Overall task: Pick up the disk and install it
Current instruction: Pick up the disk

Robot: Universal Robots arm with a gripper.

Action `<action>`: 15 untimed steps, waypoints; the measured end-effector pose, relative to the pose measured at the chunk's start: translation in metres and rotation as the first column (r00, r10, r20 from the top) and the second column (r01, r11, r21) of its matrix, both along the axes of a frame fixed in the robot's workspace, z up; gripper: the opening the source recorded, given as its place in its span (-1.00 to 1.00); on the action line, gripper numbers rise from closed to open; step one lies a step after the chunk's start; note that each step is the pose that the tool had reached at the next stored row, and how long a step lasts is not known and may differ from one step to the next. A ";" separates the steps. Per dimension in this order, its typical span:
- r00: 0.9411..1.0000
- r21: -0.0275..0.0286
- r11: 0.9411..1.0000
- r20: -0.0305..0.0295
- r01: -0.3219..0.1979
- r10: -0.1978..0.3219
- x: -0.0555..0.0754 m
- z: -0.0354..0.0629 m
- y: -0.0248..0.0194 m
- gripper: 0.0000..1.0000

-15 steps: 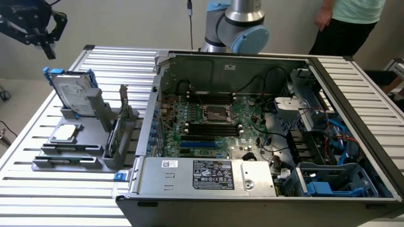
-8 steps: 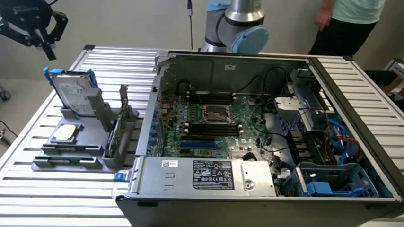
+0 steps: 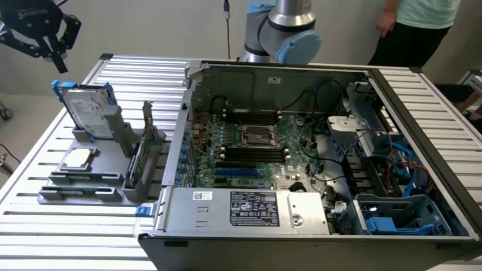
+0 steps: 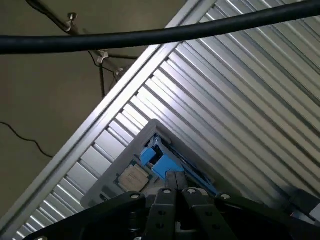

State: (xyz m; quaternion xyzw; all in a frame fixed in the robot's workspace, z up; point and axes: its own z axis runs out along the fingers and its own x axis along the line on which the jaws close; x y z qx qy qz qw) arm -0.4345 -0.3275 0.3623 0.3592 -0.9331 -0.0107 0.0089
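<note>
1 disk (image 3: 85, 108), 1 sq. chip (image 3: 79, 158), 1 green card (image 3: 136, 162), 1 open PC case (image 3: 301, 79). Disk: silver-grey w/ white label, blue carrier, upright in grey rack (image 3: 83, 189) on desk (image 3: 45, 237), exterior view's left. Jaws together, empty, above disk, apart from it.

Silver-grey metal hard drive (image 3: 89, 108): satin finish, white paper label, glossy blue plastic carrier (image 3: 57, 87). Ribbed bare-metal counter (image 3: 45, 243): bright sheen. Grey plastic rack (image 3: 90, 179): matt.

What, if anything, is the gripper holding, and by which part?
Nothing is held. The gripper, fingers shut together, hangs empty above the disk, which stands upright in the grey rack.
</note>
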 end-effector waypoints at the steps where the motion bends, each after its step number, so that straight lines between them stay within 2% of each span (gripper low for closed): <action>1: 1.000 0.000 1.000 0.000 -0.019 0.019 0.000 -0.0003 0.0000 -0.79; 4: 0.997 0.000 0.997 0.000 -0.073 0.073 0.000 -0.0009 0.0000 -0.79; 7: 0.992 0.000 0.992 0.000 -0.127 0.127 0.000 -0.0015 0.0000 -0.79; 12: 0.976 0.000 0.976 0.000 -0.216 0.216 0.000 -0.0019 0.0000 -0.79; 15: 0.963 0.000 0.963 0.000 -0.270 0.270 0.000 -0.0019 0.0000 -0.79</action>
